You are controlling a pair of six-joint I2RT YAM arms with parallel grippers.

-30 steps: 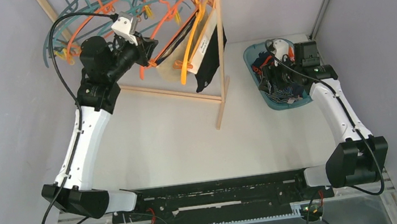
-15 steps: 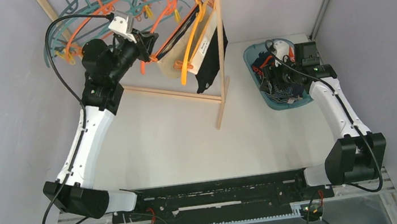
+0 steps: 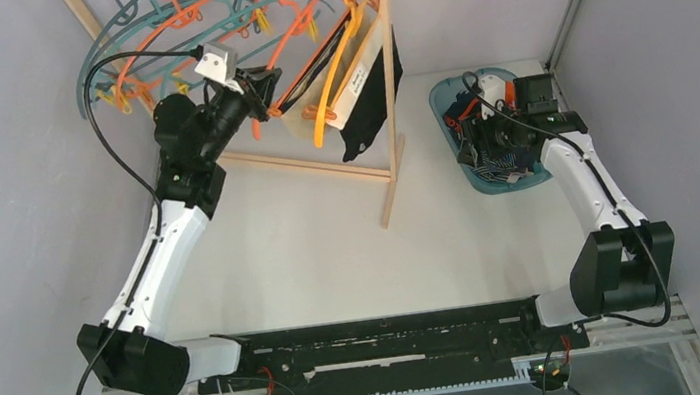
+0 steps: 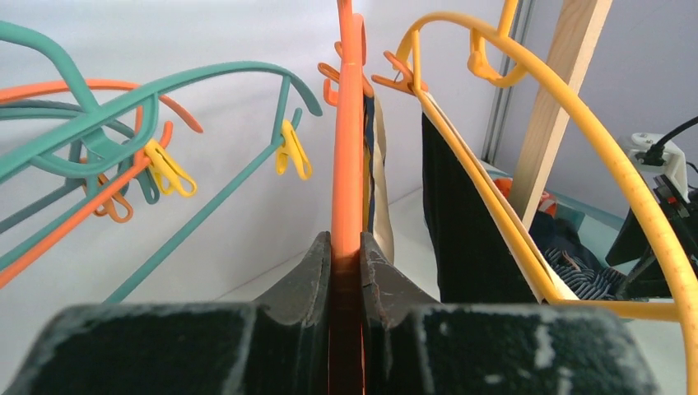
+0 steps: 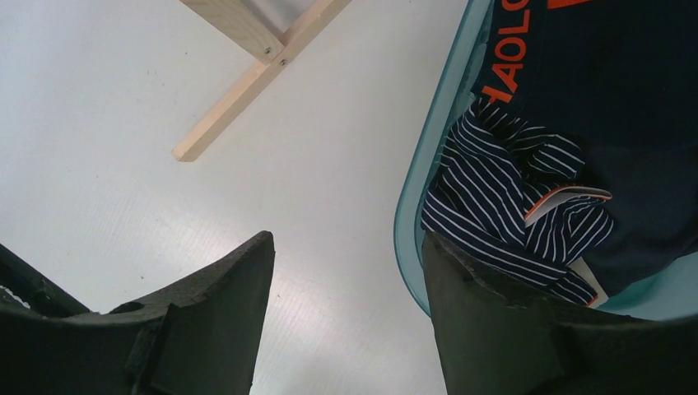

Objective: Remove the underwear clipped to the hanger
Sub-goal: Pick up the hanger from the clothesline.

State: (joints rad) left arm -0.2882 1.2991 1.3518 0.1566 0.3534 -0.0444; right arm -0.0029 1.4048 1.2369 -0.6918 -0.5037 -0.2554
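Note:
My left gripper [image 3: 258, 88] [image 4: 346, 240] is shut on the sloping shoulder of an orange hanger [image 3: 305, 40] [image 4: 347, 140] hanging on the rack. Beige underwear [image 3: 299, 115] [image 4: 381, 197] is clipped to it, with a navy edge beside it. A yellow hanger [image 3: 338, 63] [image 4: 576, 148] just right of it carries black underwear [image 3: 371, 104] [image 4: 461, 222] with a white waistband. My right gripper [image 3: 492, 136] [image 5: 346, 243] is open and empty over the near-left rim of the teal basket [image 3: 439, 104] [image 5: 410, 206]. Striped underwear [image 5: 510, 193] and navy underwear [image 5: 613, 82] with orange trim lie inside.
The wooden rack post [image 3: 388, 102] [image 5: 247, 74] stands between the two arms, its foot on the white table. Several empty teal and orange hangers [image 3: 132, 53] with yellow clips [image 4: 293, 152] hang at the rack's left end. Grey walls close in on both sides.
My left gripper has turned slightly, still holding the orange hanger, whose lower end swung with it. The right arm shifted slightly farther back over the basket.

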